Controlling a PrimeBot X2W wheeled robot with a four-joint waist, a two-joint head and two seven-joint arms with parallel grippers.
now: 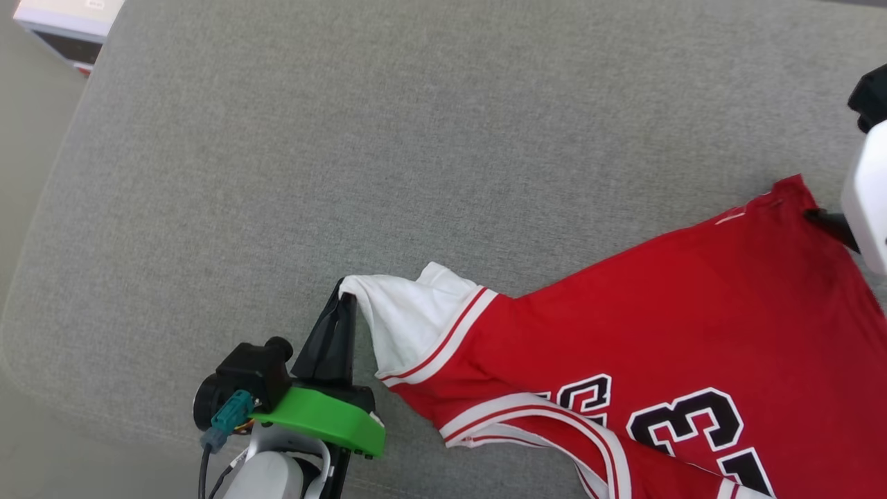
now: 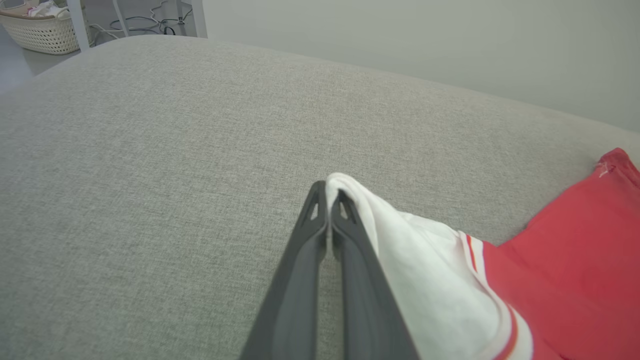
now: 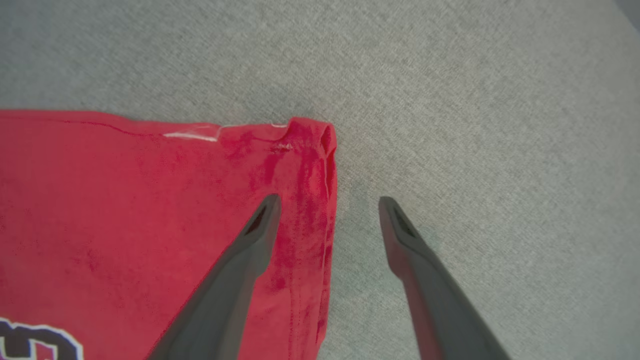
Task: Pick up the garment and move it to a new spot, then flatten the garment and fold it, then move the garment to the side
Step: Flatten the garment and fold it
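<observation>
The left claw (image 1: 344, 296) is working near the near edge of the grey upholstered cushion (image 1: 346, 138), left of centre. Its jaws are pressing together, pinching the edge of the white sleeve (image 1: 409, 319) of the red jersey T-shirt (image 1: 658, 312); the sleeve is draping from the fingertips down toward the cushion. Red-and-white striped trim (image 1: 443, 339) is joining the sleeve to the red body.

The T-shirt is lying on the right half of the cushion, spreading from the pinched sleeve toward the right edge. Black, white-outlined numerals (image 1: 686, 423) are facing upward close to the near edge, partly folded at the neckline.

The right claw (image 3: 330, 200) is hovering wide open at the far right corner of the hem (image 3: 305, 145). One finger (image 3: 250, 240) is standing over the red fabric, the other over bare cushion; whether they are touching the cloth cannot be determined.

Beyond the far left corner of the cushion, a white box (image 1: 66, 21) is sitting on the floor. In the left wrist view, a woven laundry basket (image 2: 37, 32) and loose cables (image 2: 145, 22) are lying past the far edge.
</observation>
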